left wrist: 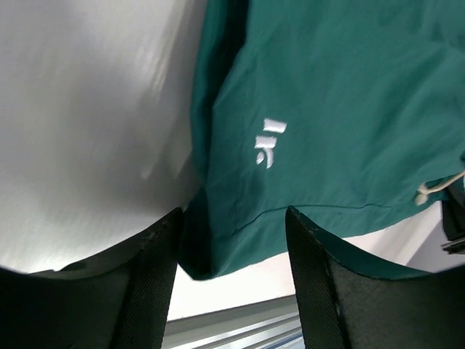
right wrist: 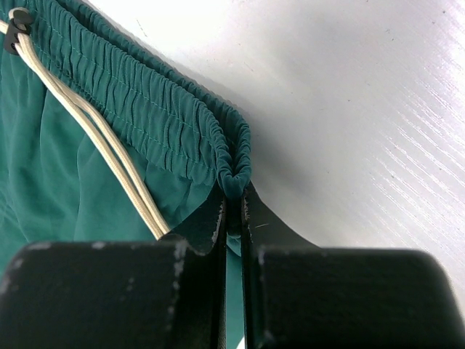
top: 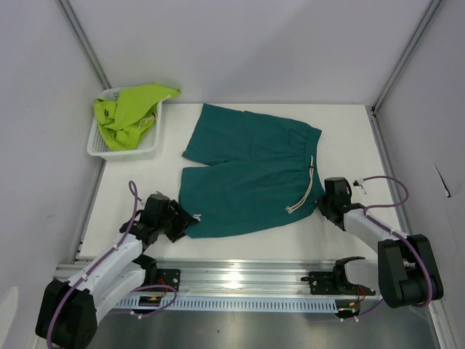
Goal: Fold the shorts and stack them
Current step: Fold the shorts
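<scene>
Two pairs, neither folded: teal shorts [top: 251,171] flat at the centre of the desk [top: 349,131], lime shorts [top: 131,109] in the basket [top: 93,143] at ten o'clock. My right tool [right wrist: 232,218] clamps the waistband [right wrist: 145,109]; left tool [left wrist: 232,218] gapes astride the hem [left wrist: 327,209].

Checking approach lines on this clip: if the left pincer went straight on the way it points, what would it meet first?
Probably the teal shorts: their leg hem lies between the left pincer's open jaws; depth unclear.

Left gripper [left wrist: 232,214] jaws apart; right gripper [right wrist: 234,203] jaws pinched together
</scene>
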Action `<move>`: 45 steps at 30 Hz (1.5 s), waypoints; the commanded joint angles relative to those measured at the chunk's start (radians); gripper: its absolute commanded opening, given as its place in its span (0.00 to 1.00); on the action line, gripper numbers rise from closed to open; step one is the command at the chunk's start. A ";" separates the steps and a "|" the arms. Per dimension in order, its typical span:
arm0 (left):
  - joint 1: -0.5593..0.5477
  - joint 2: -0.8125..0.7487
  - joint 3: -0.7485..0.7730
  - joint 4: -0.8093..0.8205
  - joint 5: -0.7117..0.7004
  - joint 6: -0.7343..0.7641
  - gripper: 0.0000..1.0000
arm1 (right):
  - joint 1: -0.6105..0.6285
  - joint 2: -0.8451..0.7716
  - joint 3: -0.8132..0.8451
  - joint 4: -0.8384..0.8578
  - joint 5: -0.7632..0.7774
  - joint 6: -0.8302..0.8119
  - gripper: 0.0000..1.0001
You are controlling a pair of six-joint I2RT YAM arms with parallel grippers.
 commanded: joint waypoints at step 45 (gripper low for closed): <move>-0.005 -0.012 0.611 -0.511 -0.225 0.195 0.00 | 0.089 -0.452 0.322 -0.858 0.144 0.027 0.00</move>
